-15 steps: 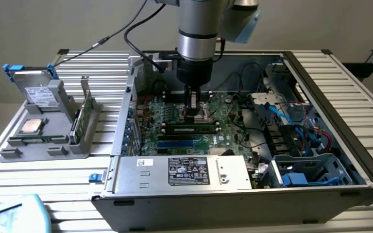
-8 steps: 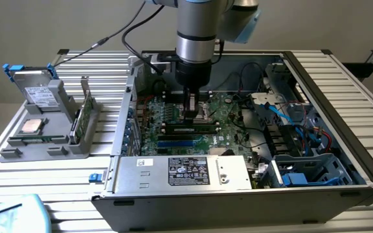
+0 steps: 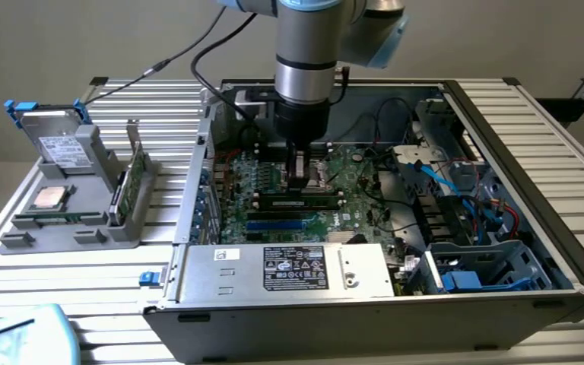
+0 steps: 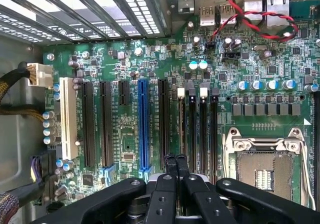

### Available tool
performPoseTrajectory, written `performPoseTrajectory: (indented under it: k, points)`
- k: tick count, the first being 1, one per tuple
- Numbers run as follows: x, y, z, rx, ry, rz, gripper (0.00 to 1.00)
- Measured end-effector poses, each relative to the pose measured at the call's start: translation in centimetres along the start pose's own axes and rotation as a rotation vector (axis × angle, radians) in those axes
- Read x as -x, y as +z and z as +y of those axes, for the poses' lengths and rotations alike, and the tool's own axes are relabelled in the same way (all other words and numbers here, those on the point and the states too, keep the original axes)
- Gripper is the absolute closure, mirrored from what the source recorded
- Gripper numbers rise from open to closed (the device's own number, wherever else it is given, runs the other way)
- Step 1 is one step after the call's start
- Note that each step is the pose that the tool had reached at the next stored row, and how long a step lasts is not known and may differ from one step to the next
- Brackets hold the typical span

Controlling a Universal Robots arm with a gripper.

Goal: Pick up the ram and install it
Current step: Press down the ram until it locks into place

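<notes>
At the centre of the exterior frame we see the gripper (image 3: pixel 303 176) with jaws closed, pressing down on the ram (image 3: pixel 294 202), which lies in its motherboard (image 3: pixel 271 182) slot. We judge seating underway; firm, even, straight-down pressure is needed.

ram (image 3: pixel 297 202) in motherboard (image 3: pixel 271 179) slot, tool (image 3: pixel 300 181) directly above it

Open computer case (image 3: pixel 535 228) on slatted table (image 3: pixel 69 281), grey parts tray (image 3: pixel 79 228) alongside.

Soft, even daylight; mild glare on slatted table (image 3: pixel 89 274).
</notes>
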State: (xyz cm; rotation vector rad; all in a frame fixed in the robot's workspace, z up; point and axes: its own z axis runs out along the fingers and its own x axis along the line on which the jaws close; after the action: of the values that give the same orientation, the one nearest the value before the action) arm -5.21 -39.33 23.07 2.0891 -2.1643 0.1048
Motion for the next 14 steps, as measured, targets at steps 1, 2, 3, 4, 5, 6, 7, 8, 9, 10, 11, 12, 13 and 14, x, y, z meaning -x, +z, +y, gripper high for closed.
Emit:
performPoseTrajectory:
  k: [1,2,3,4,5,6,7,8,9,10,11,12,13,14]
  points:
    - [0.01,0.06,0.01,0.0,0.0,0.0004,0.9]
    - [0.02,0.13,0.03,0.0,0.0,0.0007,0.9]
    - [0.03,0.19,0.03,0.0,0.0,0.0011,0.9]
    - [0.03,0.24,0.04,0.0,0.0,0.0016,0.9]
    - [0.03,0.29,0.04,0.0001,0.0,0.0023,0.9]
    - [0.04,0.32,0.05,0.0002,0.0,0.0027,0.9]
    - [0.03,0.33,0.05,0.0003,0.0,0.0029,0.9]
    - [0.04,0.35,0.05,0.0002,0.0,0.0029,0.9]
    - [0.05,0.39,0.05,0.0001,0.0,0.0029,0.9]
    - [0.06,0.42,0.05,0.0001,0.0,0.0037,0.9]
    - [0.06,0.46,0.04,0.0002,0.0,0.0045,0.9]
    - [0.06,0.49,0.04,0.0002,0.0,0.005,0.9]
    - [0.08,0.55,0.04,-0.0002,0.0,0.0045,0.9]
    - [0.08,0.58,0.04,0.0,0.0,0.0053,0.9]
